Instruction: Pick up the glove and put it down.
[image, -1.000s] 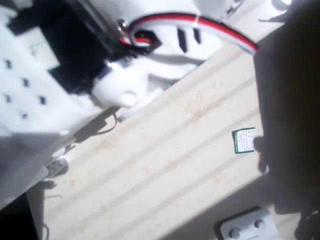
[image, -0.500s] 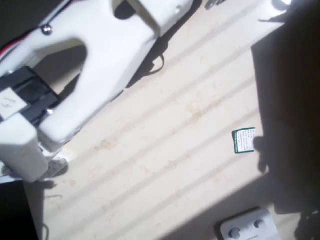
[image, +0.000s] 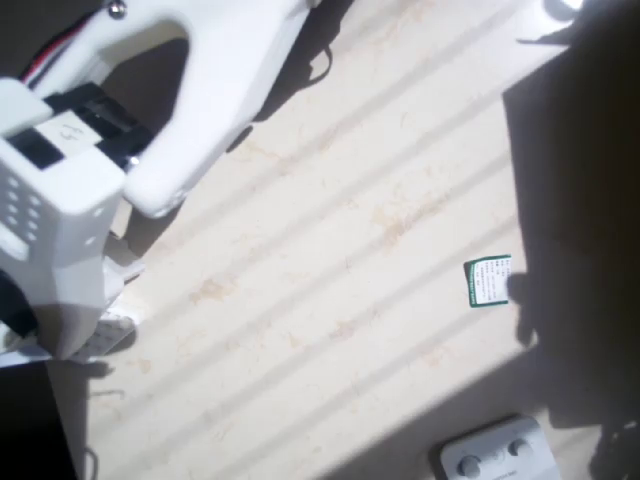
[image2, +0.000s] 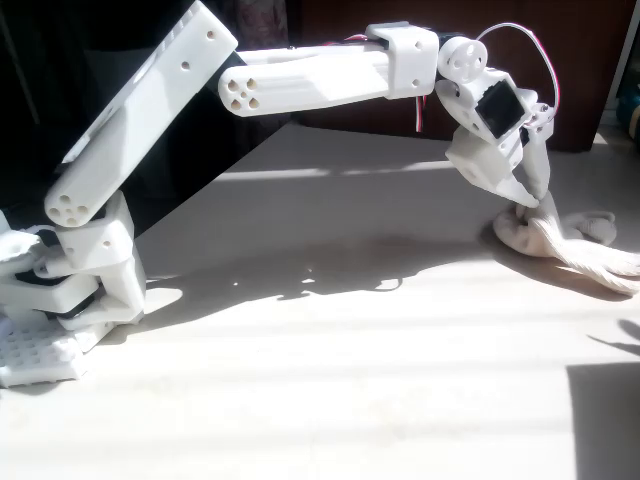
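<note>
1. The table (image2: 330, 330) is the biggest thing I have on screen: a pale, smooth top with faint rust-coloured flecks, crossed by bands of hard sunlight and shadow.
2. My arm (image2: 310, 75) is white printed plastic, blocky and rigid, stretched out over the table with red, white and black wires looping at the wrist.
3. The glove (image2: 565, 240) lies slumped on the table at the right of the fixed view, cream knit fabric in a soft, rumpled heap.
4. The gripper (image2: 525, 195) has its tapered fingers down on the glove's near end; whether they are pinched on a fold of cloth or not, I cannot tell for sure.
5. I judge the glove light, limp and unbreakable; it will sag and stretch, so a bunched fold gives the best hold.
6. A grey device (image: 495, 452) with round buttons sits at the overhead view's lower edge.
7. A small green-and-white card (image: 488, 281) lies flat in the overhead view.
</note>
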